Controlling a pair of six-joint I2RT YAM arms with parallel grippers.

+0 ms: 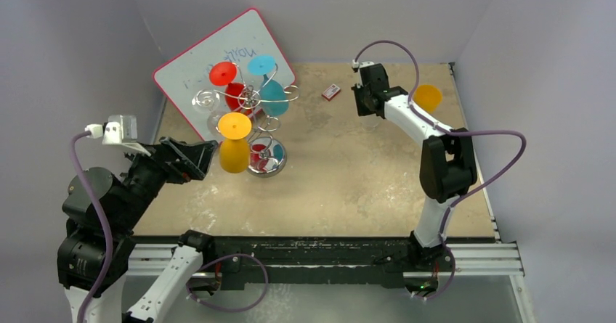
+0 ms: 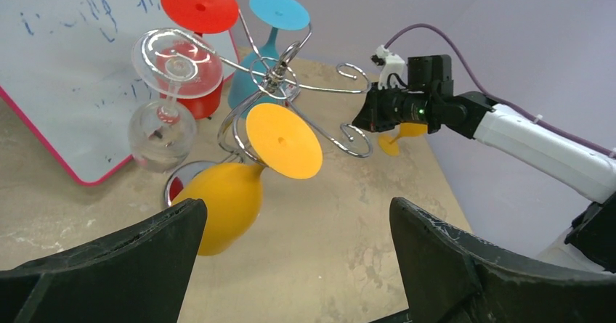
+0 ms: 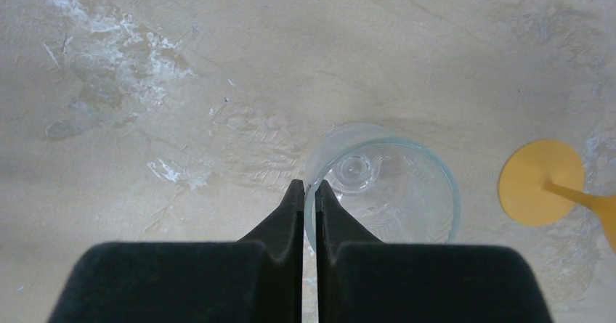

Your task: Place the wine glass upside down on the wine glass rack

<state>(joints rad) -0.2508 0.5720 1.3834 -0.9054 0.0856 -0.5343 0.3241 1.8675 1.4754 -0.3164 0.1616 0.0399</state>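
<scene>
Two arms were in view. At the left, your left gripper had its fingers spread wide apart and held nothing. An orange glass hung just beyond them.

Behind it leaned one pink-framed whiteboard. In front of the board, on the table, stood one wine glass rack, made of silver wire with curled arms on a shiny round base.

There were six wine glasses in all. Four hung upside down on the rack, feet uppermost: one clear, one red, one orange and one teal.

To the right of the rack lay one small red and white box. Near it, your right gripper had its fingers closed on the rim of the fifth glass, the clear wine glass. This glass stood upright on the table, well apart from the rack. It was colourless, with a round open mouth, and its stem showed through the bowl.

Furthest right, the sixth glass, also orange, sat near the table's far corner.
</scene>
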